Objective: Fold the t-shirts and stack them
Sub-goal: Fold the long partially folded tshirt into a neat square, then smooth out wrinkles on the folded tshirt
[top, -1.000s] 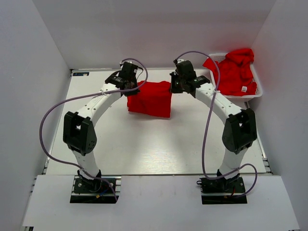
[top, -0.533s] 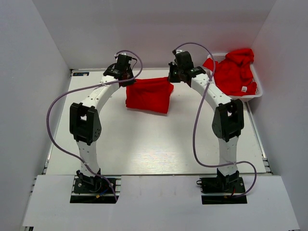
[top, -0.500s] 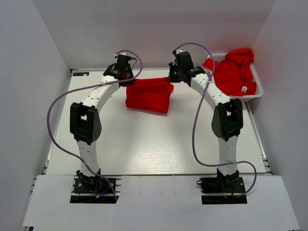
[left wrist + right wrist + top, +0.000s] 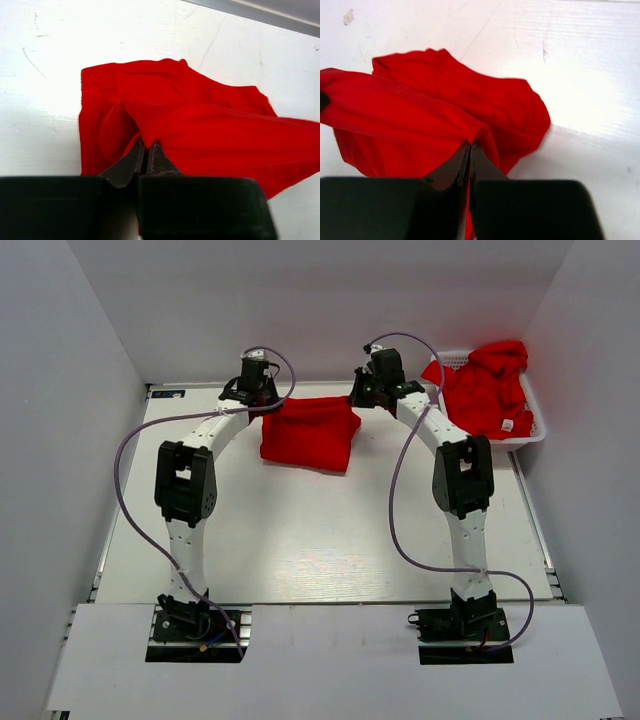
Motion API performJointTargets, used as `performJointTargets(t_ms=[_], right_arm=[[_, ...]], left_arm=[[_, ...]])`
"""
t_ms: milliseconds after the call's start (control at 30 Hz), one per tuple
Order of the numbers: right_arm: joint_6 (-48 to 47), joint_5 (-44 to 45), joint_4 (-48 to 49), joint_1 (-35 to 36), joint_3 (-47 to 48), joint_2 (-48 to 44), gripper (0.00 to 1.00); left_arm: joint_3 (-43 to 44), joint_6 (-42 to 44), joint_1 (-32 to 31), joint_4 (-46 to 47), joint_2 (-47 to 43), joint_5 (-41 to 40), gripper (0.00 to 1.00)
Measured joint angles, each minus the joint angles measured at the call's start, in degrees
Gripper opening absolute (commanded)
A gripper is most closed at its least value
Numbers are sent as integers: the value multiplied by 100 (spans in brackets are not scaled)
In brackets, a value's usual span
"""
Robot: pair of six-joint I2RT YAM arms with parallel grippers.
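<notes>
A red t-shirt hangs between my two grippers at the far middle of the table, its lower part resting on the surface. My left gripper is shut on its left top corner; in the left wrist view the cloth is pinched between the closed fingers. My right gripper is shut on the right top corner, and the right wrist view shows the cloth clamped the same way. More red t-shirts, one with a small white tag, lie heaped in the basket.
A white lattice basket stands at the far right against the wall. Grey walls close the table at the back and both sides. Purple cables loop from both arms. White table surface lies in front of the shirt.
Both grippers have moved toward the back wall with the shirt, arms stretching out. The shirt has shifted back and slightly down with them.
</notes>
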Motion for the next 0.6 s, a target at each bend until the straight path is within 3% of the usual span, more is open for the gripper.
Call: performJointTargets(t_ms=[33,67,100,133,333,600], right_arm=[[15,-61,116,-17,9,52,33],[61,-129,227,-33,28,120,47],[59,-190,350,-46,83,210,75],[98,-245,439,-63,144,302,90],[-68,-350,520,-111,562,640,90],[-466,-328,365,-68,-114,-146,90]], left_arm=[[0,4,15,55,66,7,22],[0,15,31,118,120,9,41],[7,22,46,168,190,4,96],[33,66,68,177,264,-11,100],[490,20,199,101,638,-42,100],[210,138,236,59,354,4,100]])
